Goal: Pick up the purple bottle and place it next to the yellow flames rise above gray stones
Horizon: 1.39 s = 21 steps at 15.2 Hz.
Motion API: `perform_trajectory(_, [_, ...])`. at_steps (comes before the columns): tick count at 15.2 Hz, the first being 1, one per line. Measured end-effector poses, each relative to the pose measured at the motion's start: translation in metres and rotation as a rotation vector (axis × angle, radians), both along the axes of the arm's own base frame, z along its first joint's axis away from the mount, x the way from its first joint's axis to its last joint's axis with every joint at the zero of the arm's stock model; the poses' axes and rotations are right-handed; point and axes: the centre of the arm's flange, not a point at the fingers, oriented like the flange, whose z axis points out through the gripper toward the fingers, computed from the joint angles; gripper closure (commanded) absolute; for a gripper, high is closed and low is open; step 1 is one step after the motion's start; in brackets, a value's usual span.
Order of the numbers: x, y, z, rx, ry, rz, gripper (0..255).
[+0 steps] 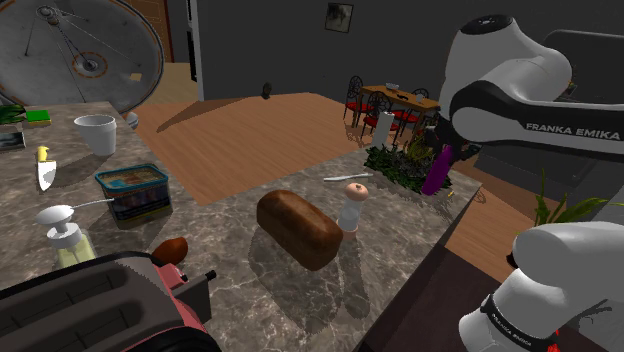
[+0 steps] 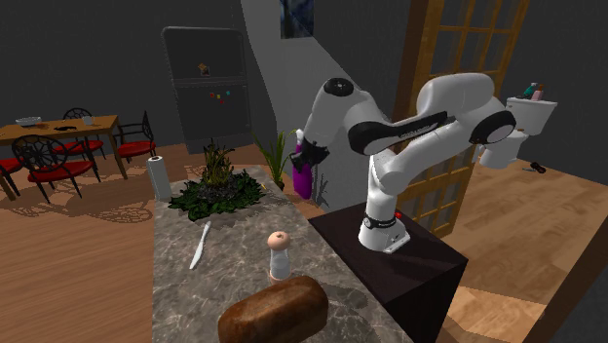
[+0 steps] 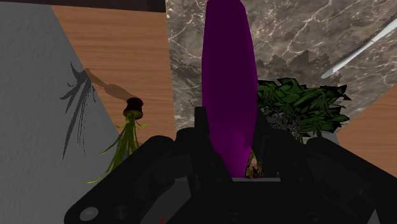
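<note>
Reaching out from its stand [image 2: 395, 268] with the elbow raised and the forearm roughly level, the arm [image 2: 409, 132] held the gripper [image 1: 440, 152] pointing down at the marble counter's [image 1: 400, 235] far corner. Its black fingers were clamped on the purple bottle [image 1: 435, 175], nearly upright, just beside the clump of green leaves [image 1: 395, 165].

A wood-plank floor [image 1: 250, 130] runs between dark grey walls [image 1: 270, 40]; a wooden dining table [image 2: 68, 126] with red-seated chairs [image 2: 49, 161] stands beyond the far edge of the marble-topped counter [image 1: 230, 300]; a framed picture [image 1: 339, 15] hangs high; a dark cabinet [image 2: 205, 83] backs a wall; a tall lattice-paned wooden door [image 2: 468, 49] rises nearby.
</note>
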Motion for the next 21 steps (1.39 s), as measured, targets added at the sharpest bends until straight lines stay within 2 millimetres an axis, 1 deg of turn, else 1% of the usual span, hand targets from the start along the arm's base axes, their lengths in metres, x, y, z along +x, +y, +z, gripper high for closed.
perform_trajectory(21, [0.000, -0.001, 0.112, 0.000, 0.000, 0.000, 255])
